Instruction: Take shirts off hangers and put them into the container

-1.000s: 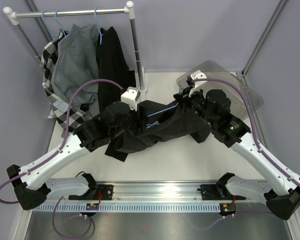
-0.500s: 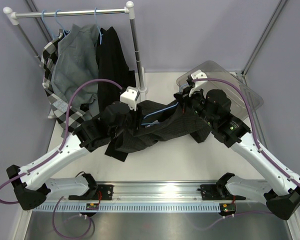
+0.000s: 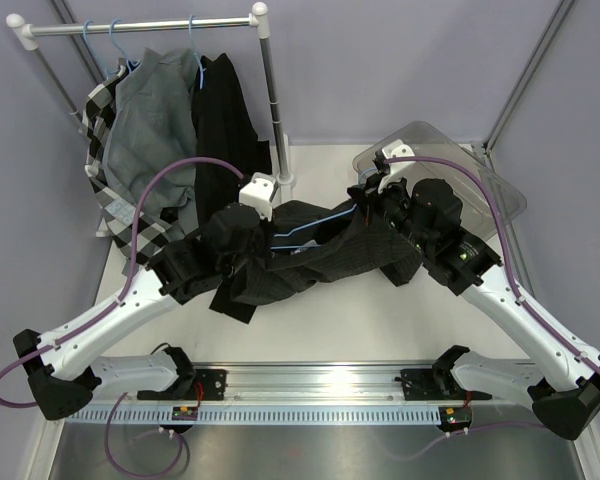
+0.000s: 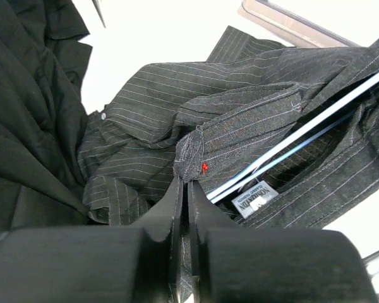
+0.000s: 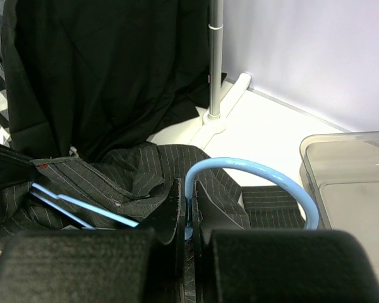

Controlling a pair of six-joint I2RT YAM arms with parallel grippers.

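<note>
1 white tabletop (image 3: 330, 320) is carrying everything else. 1 metal clothes rack (image 3: 140, 26) is standing at its far left, with 1 plain black shirt (image 3: 225, 120) hanging there. 1 clear grey-tinted rectangular plastic tub (image 3: 500, 190) is sitting far right. 1 dark pinstriped long-sleeved fabric shirt (image 3: 320, 265) is hanging crumpled between the arms, held up off the table, outside the tub, a thin light-blue wire hanger (image 3: 310, 228) threading its neck. The left gripper (image 4: 187, 184) is pinching its collar; the right gripper (image 5: 188, 192) is clamping the hanger's hook.
</note>
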